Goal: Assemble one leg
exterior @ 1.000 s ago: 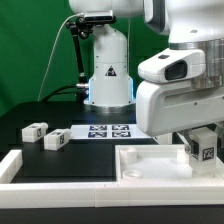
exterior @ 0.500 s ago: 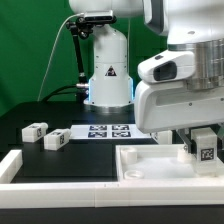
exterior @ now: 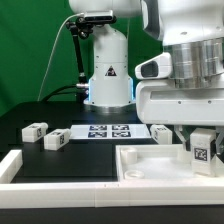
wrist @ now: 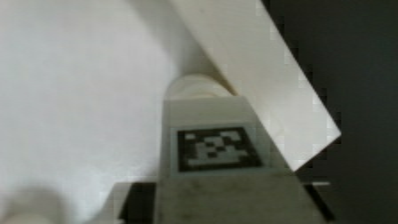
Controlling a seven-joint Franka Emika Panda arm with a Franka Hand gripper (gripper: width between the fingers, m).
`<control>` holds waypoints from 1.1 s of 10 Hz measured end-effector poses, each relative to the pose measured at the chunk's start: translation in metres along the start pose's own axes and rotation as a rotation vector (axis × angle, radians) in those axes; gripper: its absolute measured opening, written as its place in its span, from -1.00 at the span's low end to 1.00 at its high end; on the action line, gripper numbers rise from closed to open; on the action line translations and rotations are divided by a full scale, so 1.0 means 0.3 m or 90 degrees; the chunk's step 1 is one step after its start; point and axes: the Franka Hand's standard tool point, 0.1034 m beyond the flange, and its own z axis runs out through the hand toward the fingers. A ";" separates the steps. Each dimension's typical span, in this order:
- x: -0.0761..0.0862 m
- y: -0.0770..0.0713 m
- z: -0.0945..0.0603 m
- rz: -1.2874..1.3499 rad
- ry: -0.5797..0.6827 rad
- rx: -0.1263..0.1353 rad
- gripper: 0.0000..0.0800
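Low frontal exterior view; wrist close on leg [wrist: 215, 140].

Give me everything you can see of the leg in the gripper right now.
The leg is a small white post, plastic by its look, with flat sides, a rounded end and a square black-and-white tag on one face. It stands upright in the exterior view, clamped on two sides by the gripper, over the white tabletop piece toward the exterior view's right. Whether its lower end touches the tabletop piece cannot be told.
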 end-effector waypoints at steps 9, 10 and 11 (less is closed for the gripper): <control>-0.021 0.009 0.005 0.506 -0.025 0.025 -0.27; -0.024 0.007 0.005 0.533 -0.030 0.027 -0.27; -0.024 0.006 0.005 0.516 -0.029 0.028 -0.12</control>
